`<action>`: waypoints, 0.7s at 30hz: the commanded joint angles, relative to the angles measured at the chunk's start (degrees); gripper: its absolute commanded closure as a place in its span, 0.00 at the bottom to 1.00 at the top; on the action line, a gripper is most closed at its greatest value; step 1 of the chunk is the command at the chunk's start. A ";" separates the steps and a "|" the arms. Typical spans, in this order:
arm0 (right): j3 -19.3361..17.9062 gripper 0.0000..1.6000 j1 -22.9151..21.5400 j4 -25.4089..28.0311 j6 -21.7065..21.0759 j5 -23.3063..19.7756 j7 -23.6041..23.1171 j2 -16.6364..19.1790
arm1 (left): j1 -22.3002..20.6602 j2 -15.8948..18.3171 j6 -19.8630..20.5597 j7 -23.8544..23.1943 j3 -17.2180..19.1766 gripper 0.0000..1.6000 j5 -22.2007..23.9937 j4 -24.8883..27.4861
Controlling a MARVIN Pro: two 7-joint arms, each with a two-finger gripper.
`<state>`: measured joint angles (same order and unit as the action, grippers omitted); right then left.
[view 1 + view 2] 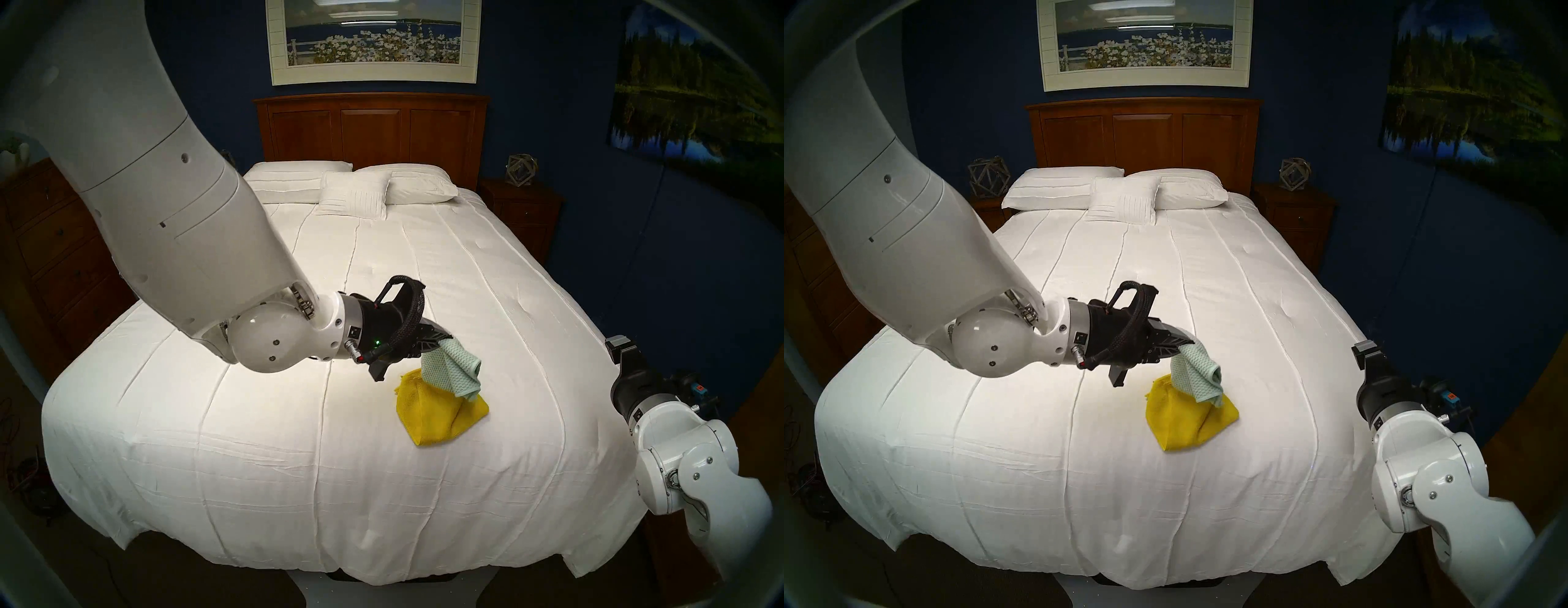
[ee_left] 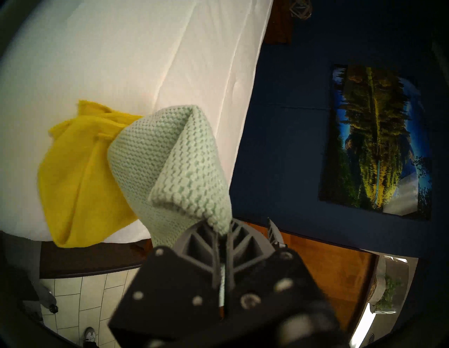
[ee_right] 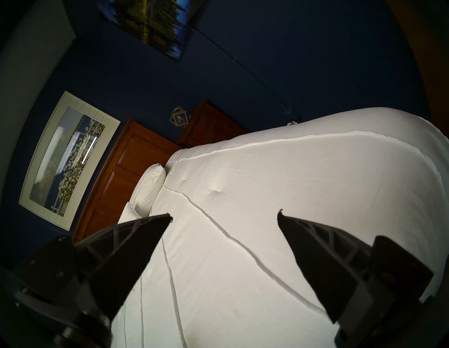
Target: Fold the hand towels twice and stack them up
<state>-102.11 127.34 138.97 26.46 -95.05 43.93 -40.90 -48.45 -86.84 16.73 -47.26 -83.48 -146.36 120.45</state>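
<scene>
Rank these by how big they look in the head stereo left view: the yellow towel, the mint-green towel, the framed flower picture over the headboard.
1. Framed flower picture, clearly largest, though far away.
2. Yellow towel, lying on the bedspread.
3. Mint-green towel, bunched and hanging from the left gripper, so it shows less of its cloth than if spread out.

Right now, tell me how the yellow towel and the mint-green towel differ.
The yellow towel lies on the white bedspread, rumpled into a loose heap; the mint-green towel hangs in the air, pinched at one corner by the left claw. The yellow towel looks smooth, while the mint-green towel has a waffle-knit weave. Both are small cloths, and neither is neatly folded yet.
</scene>
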 commanded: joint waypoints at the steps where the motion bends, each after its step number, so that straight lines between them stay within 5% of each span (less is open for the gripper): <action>1: 0.73 0.00 -0.20 1.03 -0.22 -0.08 -1.57 0.05 | 4.59 1.52 -2.14 -2.24 -4.61 1.00 -2.46 2.50; 9: 2.71 0.00 -1.61 1.03 -0.56 -0.35 -2.48 0.13 | 5.48 2.04 -6.40 -5.64 -6.37 1.00 -6.19 5.00; 13: 3.62 0.00 -2.13 1.03 -0.65 -0.24 -2.23 0.15 | 5.20 3.67 -5.28 -6.65 -6.20 1.00 -5.86 4.48; 21: 3.90 0.00 -2.99 1.03 -0.88 -0.44 -1.77 0.31 | 1.23 1.95 -3.91 -6.49 2.92 1.00 -3.38 -0.73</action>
<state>-97.68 125.64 138.97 25.43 -95.63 42.20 -40.84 -43.73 -84.12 11.87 -52.97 -87.20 -152.09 124.13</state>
